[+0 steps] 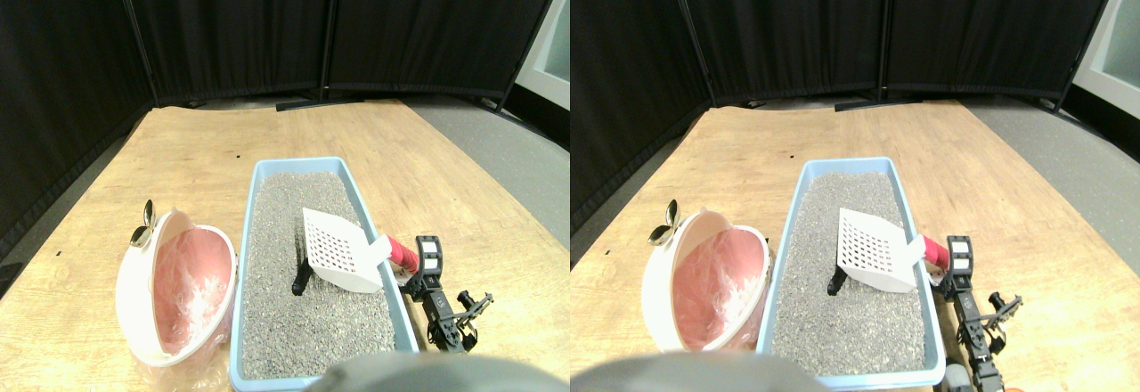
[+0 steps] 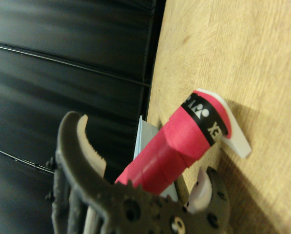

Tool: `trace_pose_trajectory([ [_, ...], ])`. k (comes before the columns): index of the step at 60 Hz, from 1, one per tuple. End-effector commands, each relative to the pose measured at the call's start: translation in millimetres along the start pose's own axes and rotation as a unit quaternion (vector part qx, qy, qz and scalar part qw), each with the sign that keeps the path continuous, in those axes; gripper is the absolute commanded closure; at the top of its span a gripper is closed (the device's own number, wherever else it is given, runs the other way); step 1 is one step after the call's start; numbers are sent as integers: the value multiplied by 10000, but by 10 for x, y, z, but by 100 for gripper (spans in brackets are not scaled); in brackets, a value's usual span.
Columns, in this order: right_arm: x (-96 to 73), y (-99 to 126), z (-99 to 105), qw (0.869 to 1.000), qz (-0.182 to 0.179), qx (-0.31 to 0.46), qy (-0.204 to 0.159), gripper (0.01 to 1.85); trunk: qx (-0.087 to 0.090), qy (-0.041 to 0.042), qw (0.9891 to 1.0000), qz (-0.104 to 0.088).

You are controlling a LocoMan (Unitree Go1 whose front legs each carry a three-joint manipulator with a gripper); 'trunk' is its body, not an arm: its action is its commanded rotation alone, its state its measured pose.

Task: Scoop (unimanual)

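Wooden floor panel point(image 1: 267, 134) — light, plank-grained, bordered at the far edge by black curtain panels point(image 1: 223, 27) and on the right by grey flooring point(image 1: 508, 142). Resting directly on it: a blue litter tray point(image 1: 264, 178) filled with grey granules, and, touching the tray's left wall, a white bin point(image 1: 134, 276) with a pink plastic liner — tilted, its open mouth turned toward the tray.

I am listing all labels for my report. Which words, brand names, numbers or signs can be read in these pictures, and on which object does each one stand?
Black band on the scoop's red wrapped handle: white marks, cut off and turned, not readable as a word.
Litter tray, scoop, pink-lined bin: no text visible.
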Motion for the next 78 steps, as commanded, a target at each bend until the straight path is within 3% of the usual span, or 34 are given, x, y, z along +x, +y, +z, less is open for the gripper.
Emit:
trace_pose_trajectory([
  [1, 42, -16, 52, 9999, -74, -26, -77, 90, -120, -98, 9999, 25],
  [18, 149, 38, 146, 9999, -117, -101, 72, 88, -184, -141, 9997, 104],
  [54, 359, 34, -31, 9988, -264, 175, 369, 91, -219, -176, 9993, 229],
  [60, 391, 2, -67, 9989, -305, 76, 349, 108, -228, -181, 9993, 243],
  [66, 426, -31, -103, 9990, -256, 117, 338, 138, -217, -169, 9993, 236],
  [67, 433, -38, -110, 9990, -210, 225, 333, 155, -210, -173, 9994, 233],
  [70, 445, -54, -120, 9990, -243, 299, 241, 172, -211, -147, 9994, 230],
  [78, 417, -83, -83, 9992, -300, 217, 129, 176, -214, -158, 9994, 212],
])
